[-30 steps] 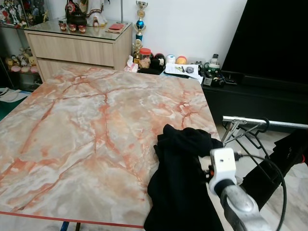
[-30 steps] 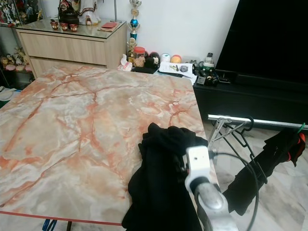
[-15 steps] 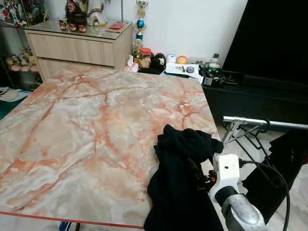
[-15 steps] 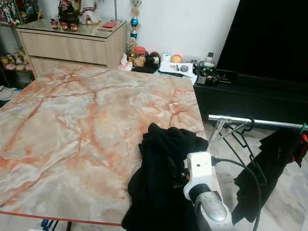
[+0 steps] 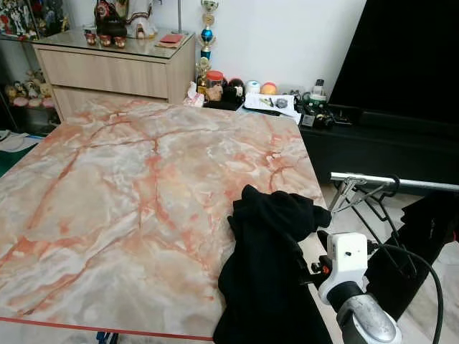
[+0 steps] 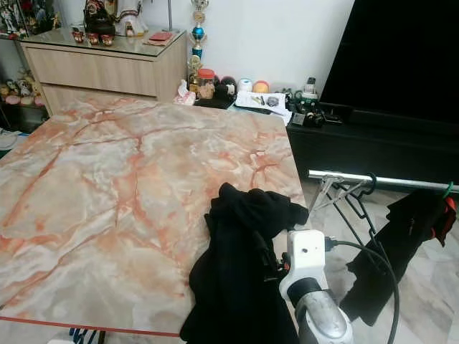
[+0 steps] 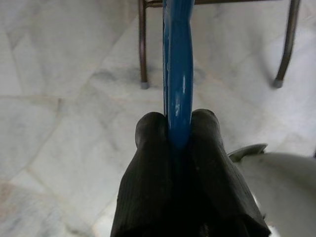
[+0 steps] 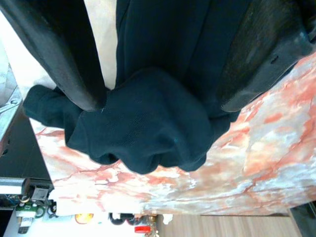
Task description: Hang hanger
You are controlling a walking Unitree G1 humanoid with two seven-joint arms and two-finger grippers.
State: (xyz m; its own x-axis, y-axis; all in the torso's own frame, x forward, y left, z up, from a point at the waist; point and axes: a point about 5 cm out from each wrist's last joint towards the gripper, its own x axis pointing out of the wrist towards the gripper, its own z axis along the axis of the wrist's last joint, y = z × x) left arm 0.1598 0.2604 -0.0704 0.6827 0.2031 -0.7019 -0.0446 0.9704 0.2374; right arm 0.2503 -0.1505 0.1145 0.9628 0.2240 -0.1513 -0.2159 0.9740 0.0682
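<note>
From the head camera I see a large marble-patterned table top veined in orange (image 5: 129,186), with a wooden sideboard (image 5: 115,68) against the far wall, a low black TV unit (image 5: 373,143) at far right and a metal drying rack rail (image 5: 391,180) to the right of the table. A crumpled black garment (image 5: 269,265) lies on the table's near right edge and hangs over it. My right gripper (image 8: 163,74) is at that garment, its white wrist housing just right of the cloth.

In the right wrist view the two black fingers (image 8: 64,54) stand wide apart with the garment bunched between them, not clamped.

In the left wrist view my left gripper (image 7: 177,133) is pinched tight on a blue plastic hanger (image 7: 178,64), held low over pale marble floor tiles (image 7: 59,98) near dark chair legs (image 7: 143,49).

Compared with a second ago, the right wrist sits slightly higher and further right.
</note>
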